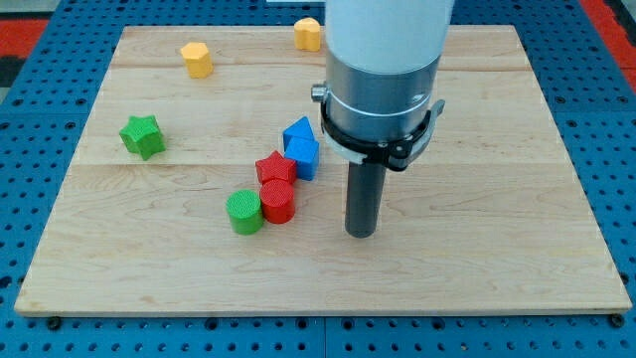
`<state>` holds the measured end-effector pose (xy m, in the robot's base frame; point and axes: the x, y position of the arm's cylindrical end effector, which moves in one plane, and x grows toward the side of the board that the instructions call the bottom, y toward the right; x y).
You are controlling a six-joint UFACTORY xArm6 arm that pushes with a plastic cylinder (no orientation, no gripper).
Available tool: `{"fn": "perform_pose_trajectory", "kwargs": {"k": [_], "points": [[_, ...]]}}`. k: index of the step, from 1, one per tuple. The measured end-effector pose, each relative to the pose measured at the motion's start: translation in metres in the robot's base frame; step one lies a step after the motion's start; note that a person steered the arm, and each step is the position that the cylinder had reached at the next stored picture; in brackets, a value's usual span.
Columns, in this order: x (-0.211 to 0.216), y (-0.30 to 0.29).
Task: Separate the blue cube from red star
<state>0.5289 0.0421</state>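
Note:
The blue cube (306, 156) sits near the board's middle, touching the red star (274, 167) on its left side. A second blue block (296, 132) stands just behind the cube. My tip (361, 234) rests on the board to the right of and below the cube, apart from it by a small gap. The rod rises from the tip into the wide grey arm body above. A red cylinder (277, 202) stands directly below the red star, touching it.
A green cylinder (243, 212) touches the red cylinder's left side. A green star (142, 135) lies at the view's left. A yellow block (197, 59) and an orange block (308, 33) lie near the top edge of the wooden board (517, 199).

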Motion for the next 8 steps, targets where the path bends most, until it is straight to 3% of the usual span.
{"fn": "perform_pose_trajectory", "kwargs": {"k": [1, 4, 8], "points": [[-0.020, 0.000], [-0.053, -0.076], [-0.058, -0.057]]}}
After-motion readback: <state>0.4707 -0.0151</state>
